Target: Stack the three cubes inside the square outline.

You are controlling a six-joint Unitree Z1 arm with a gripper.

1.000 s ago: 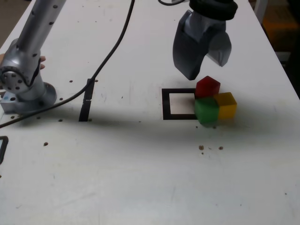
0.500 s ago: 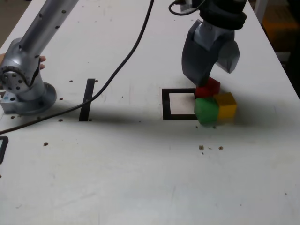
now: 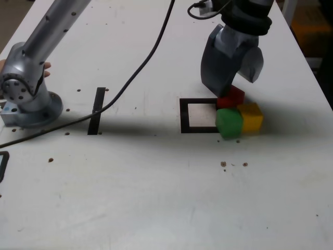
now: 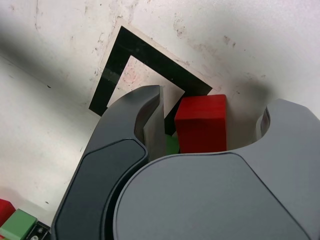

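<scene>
White table (image 3: 156, 198) carries the arm's base (image 3: 26, 101) at the exterior view's left, a cable (image 3: 130, 78) trailing across; since a second ago the gripper (image 3: 229, 88) has dropped from above the cluster to straddle the red cube (image 3: 232, 97), jaws open, one each side, not visibly touching it; cubes have not moved. One square outline (image 3: 183, 117), white centre bare; three cubes, one red, one green (image 3: 229, 123), one yellow (image 3: 252, 116), packed touching at the outline's edge on the exterior view's right, green overlapping the black frame. Wrist view alone shows the gaps between the red cube (image 4: 202, 123) and both jaws, with a sliver of green (image 4: 171, 145) beneath; exterior view alone shows yellow.
</scene>
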